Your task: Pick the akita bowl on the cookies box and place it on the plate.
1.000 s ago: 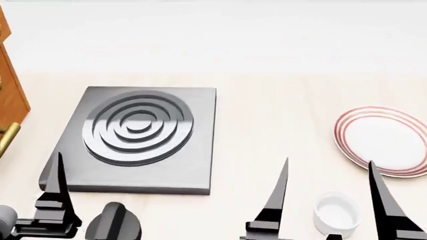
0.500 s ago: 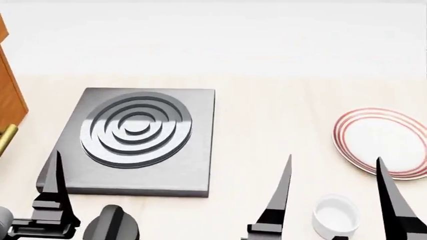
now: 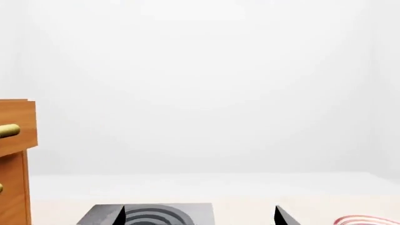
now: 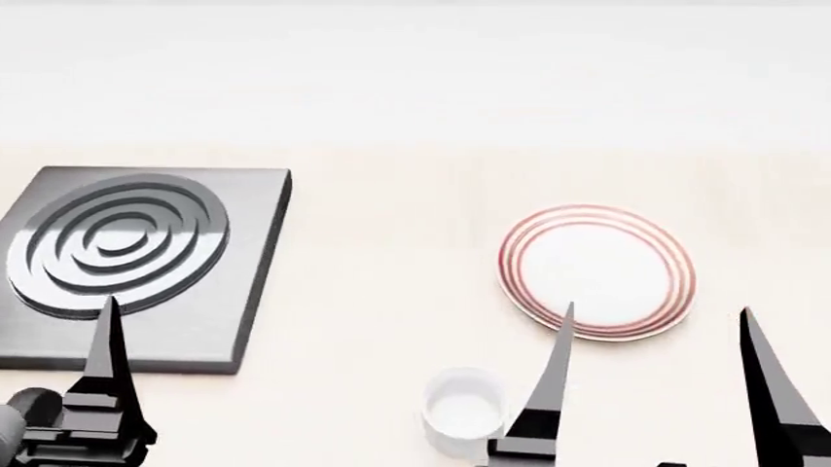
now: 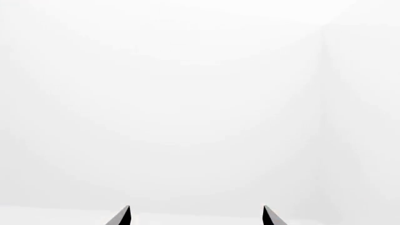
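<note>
The plate (image 4: 596, 271) is round, shallow and white, with thin red rings running around its rim; its white middle is bare. It lies flat on the pale wooden table (image 4: 389, 292), right of the table's middle in the head view. The patterned bowl and the cookie carton do not show in any of the three views, so where they lie cannot be told.

The right pincer (image 4: 656, 321) stands at the near edge of the head view with its two dark fingers spread wide — the inner fingertip (image 4: 567, 313) overlaps the plate's near rim in that view, the outer one rises just to the plate's right. Nothing sits between them. In the right wrist view the two tips (image 5: 125, 214) point at a blank white wall.

Only one finger of the left pincer (image 4: 107, 336) shows in the head view, in front of a dark grey stove slab (image 4: 253, 282) with raised concentric rings; the left wrist view shows two tips set well apart, holding nothing.

A small plain white cup (image 4: 464, 409) stands upright on the table, just beside the right pincer's inner finger and nearer than the plate — nothing is in it.

A brown wooden cabinet (image 3: 16, 154) with a brass handle appears in the left wrist view.
</note>
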Robot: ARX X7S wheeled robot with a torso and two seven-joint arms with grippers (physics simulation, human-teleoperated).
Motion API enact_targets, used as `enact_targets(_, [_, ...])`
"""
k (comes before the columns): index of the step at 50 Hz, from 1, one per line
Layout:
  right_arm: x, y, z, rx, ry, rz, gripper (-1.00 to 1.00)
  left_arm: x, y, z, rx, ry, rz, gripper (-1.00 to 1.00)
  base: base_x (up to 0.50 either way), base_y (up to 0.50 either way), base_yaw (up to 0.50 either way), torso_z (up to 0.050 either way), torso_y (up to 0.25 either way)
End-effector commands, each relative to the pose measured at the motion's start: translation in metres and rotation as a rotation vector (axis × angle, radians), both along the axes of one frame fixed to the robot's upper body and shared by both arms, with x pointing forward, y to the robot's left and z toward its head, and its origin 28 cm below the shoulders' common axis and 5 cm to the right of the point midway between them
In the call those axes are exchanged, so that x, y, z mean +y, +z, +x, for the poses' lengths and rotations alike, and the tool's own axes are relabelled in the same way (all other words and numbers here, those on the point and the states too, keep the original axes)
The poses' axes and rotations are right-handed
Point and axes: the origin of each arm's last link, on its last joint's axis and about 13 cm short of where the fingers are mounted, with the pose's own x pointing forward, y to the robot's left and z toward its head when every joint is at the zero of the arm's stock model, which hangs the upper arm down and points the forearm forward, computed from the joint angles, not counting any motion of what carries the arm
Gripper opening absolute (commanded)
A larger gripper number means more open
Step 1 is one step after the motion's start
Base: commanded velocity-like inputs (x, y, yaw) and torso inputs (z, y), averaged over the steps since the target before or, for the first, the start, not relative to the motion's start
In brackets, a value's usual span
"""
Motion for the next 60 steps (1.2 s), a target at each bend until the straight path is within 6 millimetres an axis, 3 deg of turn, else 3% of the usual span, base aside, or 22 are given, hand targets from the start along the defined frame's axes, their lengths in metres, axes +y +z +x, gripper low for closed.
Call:
enact_targets(1, [-0.0033, 0.0003, 0.0002, 0.008, -0.014, -0.005, 1.00, 0.0009, 0.0007, -0.0015, -0.010, 0.002, 0.000, 1.00, -0.02, -0.50, 0.00, 0.000, 0.000])
enact_targets(38, [-0.0085, 0.0007, 0.0004, 0.012, -0.028, 0.011, 1.00, 0.0013, 0.0036, -0.0031, -0.028, 0.006, -0.002, 1.00, -0.02, -0.50, 0.00, 0.000, 0.000])
enact_targets(52, [-0.0040, -0.0050, -0.0004, -0.001, -0.007, -0.051, 1.00, 0.0009, 0.0029, -0.0027, -0.023, 0.007, 0.000, 1.00, 0.00, -0.01, 0.00, 0.000, 0.000])
enact_targets(60, [-0.0039, -0.0023, -0.0024, -0.023, 0.002, -0.047, 1.00, 0.0010, 0.0026, -0.0033, -0.023, 0.005, -0.001, 1.00, 0.48, 0.00, 0.00, 0.000, 0.000])
